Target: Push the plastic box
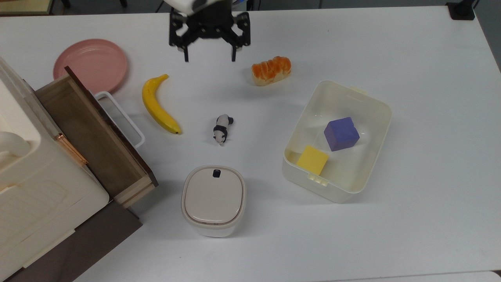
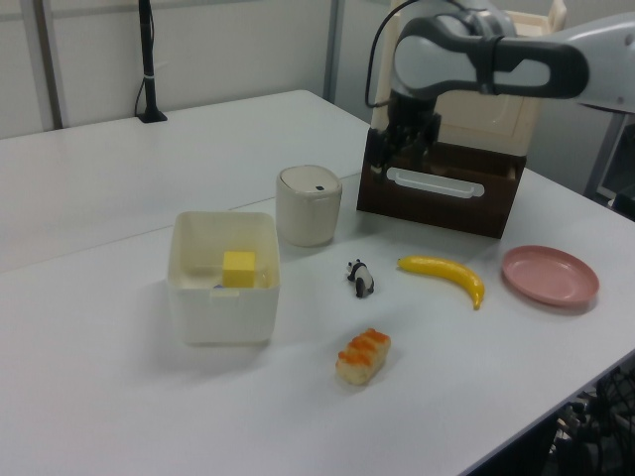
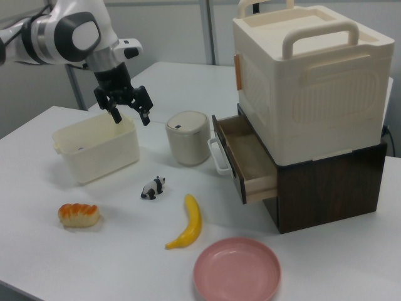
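The plastic box [image 1: 354,169] is a cream-white deep bin on the table at the top view's right. A purple cube [image 1: 341,134] and a yellow cube [image 1: 312,159] lie inside it. My gripper [image 1: 209,58] hangs open and empty near the top view's upper edge, far to the upper left of the box and apart from it. In the right view the gripper [image 3: 131,119] only appears to be over the box's far rim; it is high up and well away from the box. In the left view the gripper [image 2: 402,154] is in front of the wooden drawer, well right of the box [image 2: 223,293].
A bread roll [image 1: 271,70], a toy panda [image 1: 222,129] and a banana [image 1: 158,105] lie left of the box. A lidded square container [image 1: 213,199] stands in front. A pink plate [image 1: 91,64] and a cabinet with an open drawer [image 1: 94,137] fill the top view's left.
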You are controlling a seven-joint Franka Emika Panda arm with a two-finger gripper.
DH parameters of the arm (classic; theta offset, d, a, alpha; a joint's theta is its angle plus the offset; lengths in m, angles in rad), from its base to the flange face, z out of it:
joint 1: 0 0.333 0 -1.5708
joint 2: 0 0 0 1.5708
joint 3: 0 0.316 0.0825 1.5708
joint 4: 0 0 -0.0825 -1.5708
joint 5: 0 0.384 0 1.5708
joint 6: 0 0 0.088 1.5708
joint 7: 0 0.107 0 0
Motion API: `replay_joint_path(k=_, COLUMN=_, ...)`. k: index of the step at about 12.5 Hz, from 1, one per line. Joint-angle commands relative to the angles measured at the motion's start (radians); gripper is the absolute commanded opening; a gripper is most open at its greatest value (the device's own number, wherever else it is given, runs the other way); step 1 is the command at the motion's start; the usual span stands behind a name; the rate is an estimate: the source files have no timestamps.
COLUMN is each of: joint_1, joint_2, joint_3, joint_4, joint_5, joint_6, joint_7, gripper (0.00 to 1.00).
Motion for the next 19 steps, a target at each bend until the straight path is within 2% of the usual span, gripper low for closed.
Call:
replay_joint_path(k=1, joint_1=-0.001, joint_2=-0.075, joint_3=-0.006, joint_4=-0.040, joint_5=0.017, joint_6=-0.045, joint_7=0.114, gripper=1.00)
replay_joint_path(k=3, joint_1=-0.001, joint_2=-0.096, joint_3=-0.018, joint_4=-0.044, joint_5=0.030, joint_6=-0.064, joint_7=0.116, gripper=1.00)
replay_joint_path(k=5, joint_1=0.002, joint_2=-0.104, joint_3=-0.024, joint_4=-0.047, joint_5=0.073, joint_6=-0.065, joint_7=0.129, gripper=1.00)
replay_joint_path(k=7, joint_1=0.002, joint_2=-0.118, joint_3=-0.035, joint_4=-0.041, joint_5=0.079, joint_6=-0.064, joint_7=0.186, gripper=1.00)
replay_joint_path(k=10, joint_1=0.012, joint_2=-0.124, joint_3=-0.046, joint_4=-0.046, joint_5=0.089, joint_6=-0.076, joint_7=0.200, gripper=1.00)
replay_joint_path(k=12, joint_1=0.011, joint_2=-0.128, joint_3=-0.047, joint_4=-0.063, joint_5=0.145, joint_6=-0.093, joint_7=0.197, gripper=1.00)
replay_joint_path(k=16, joint_1=0.011, joint_2=-0.139, joint_3=-0.046, joint_4=-0.081, joint_5=0.147, joint_6=-0.119, joint_7=0.123, gripper=1.00)
replay_joint_path(k=19, joint_1=0.008, joint_2=-0.147, joint_3=-0.046, joint_4=-0.081, joint_5=0.147, joint_6=-0.171, joint_7=-0.037, gripper=1.00)
